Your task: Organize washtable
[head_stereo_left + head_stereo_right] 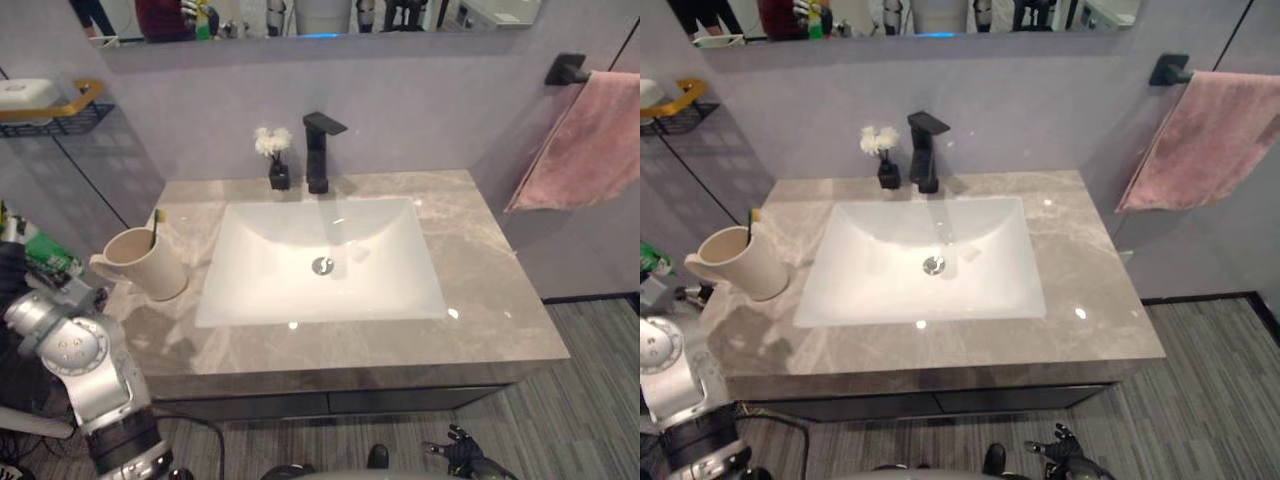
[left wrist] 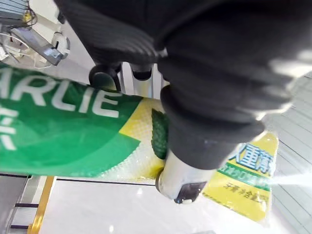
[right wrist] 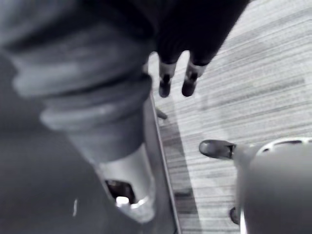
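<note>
Currently left hand (image 2: pixel 214 112) sits off the left end of the washtable (image 1: pixel 490 290), level with the counter edge. Its wrist view shows a green and yellow packet (image 2: pixel 73 131) with the thumb (image 2: pixel 183 181) laid across the front and the fingers behind the upper edge, so I read that as a pinch on the packet. Packet is off the counter, in hand.

Right hand (image 1: pixel 460 456) hangs low in front of the cabinet, below counter level. Fingers (image 3: pixel 165 80) are straight and relaxed, pointing at the floor, holding nothing.

On the counter:
- cream mug (image 1: pixel 140 262) at the left side, just beside the white sink (image 1: pixel 270 270), with a toothbrush (image 1: pixel 156 225) standing in it
- black faucet (image 1: pixel 318 150) behind the basin
- small black vase with white flowers (image 1: pixel 277 160) touching or just beside the faucet, can't tell which

Pink towel (image 1: pixel 590 140) hangs on the right wall. Wire shelf (image 1: pixel 60 110) is on the left wall.
</note>
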Robot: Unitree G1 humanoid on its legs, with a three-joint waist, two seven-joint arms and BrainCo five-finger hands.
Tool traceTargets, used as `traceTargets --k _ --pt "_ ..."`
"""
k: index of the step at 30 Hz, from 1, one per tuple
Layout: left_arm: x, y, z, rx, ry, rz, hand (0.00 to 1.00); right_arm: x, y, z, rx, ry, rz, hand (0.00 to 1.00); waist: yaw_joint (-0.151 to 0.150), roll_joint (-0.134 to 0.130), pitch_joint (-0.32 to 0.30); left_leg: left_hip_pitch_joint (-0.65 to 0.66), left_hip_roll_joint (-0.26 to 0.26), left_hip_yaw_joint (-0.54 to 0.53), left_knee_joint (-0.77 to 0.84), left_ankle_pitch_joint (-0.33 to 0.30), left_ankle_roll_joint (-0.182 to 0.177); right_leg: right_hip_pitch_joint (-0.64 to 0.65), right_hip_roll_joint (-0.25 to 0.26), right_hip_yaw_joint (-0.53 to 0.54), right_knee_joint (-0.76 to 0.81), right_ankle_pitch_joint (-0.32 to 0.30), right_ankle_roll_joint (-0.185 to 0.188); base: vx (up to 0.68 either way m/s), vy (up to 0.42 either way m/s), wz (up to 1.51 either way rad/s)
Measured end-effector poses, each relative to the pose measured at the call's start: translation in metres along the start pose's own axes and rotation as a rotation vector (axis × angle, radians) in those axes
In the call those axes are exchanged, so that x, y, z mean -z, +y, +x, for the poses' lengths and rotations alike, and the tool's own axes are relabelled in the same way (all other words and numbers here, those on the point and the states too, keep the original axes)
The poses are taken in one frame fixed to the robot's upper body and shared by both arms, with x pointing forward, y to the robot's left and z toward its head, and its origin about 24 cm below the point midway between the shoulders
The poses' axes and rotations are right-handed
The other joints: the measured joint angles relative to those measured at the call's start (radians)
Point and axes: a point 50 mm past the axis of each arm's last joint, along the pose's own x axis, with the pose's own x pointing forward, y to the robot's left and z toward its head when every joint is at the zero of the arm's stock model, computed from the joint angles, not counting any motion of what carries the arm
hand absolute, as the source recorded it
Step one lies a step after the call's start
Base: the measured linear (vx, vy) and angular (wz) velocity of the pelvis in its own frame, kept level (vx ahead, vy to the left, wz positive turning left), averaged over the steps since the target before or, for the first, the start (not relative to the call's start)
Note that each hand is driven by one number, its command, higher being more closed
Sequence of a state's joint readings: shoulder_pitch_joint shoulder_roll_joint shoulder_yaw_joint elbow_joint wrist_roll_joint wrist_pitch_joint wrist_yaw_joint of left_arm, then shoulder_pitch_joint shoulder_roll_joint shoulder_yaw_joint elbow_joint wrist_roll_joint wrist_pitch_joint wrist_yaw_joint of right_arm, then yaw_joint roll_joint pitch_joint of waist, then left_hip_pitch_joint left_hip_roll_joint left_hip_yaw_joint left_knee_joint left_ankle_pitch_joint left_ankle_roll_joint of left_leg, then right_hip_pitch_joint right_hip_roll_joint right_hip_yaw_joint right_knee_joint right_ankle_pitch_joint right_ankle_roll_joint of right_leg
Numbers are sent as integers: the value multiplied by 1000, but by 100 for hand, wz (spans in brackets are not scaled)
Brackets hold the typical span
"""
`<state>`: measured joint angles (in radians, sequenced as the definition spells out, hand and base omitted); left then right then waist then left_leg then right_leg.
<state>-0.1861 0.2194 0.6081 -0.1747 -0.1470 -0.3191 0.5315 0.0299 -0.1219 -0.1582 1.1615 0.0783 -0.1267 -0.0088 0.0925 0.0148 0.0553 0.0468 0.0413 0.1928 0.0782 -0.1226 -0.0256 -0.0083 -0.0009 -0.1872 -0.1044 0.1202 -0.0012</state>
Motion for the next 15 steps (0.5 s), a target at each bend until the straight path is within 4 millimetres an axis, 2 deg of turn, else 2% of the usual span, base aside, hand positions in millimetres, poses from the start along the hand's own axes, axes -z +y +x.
traceTargets --k 9,15 --pt "-12 -2 15 -25 -71 -13 100 3 6 -1 -3 9 9 0 -21 -3 -18 -5 -1 10 -6 0 0 -16 2 16 0 5 0 -10 -6 -5" --pt "-16 -15 28 -66 -81 -109 100 5 6 -1 -3 15 10 0 -24 -9 -22 -3 -1 28 -7 0 0 -18 1 30 0 12 0 -11 1 -6"
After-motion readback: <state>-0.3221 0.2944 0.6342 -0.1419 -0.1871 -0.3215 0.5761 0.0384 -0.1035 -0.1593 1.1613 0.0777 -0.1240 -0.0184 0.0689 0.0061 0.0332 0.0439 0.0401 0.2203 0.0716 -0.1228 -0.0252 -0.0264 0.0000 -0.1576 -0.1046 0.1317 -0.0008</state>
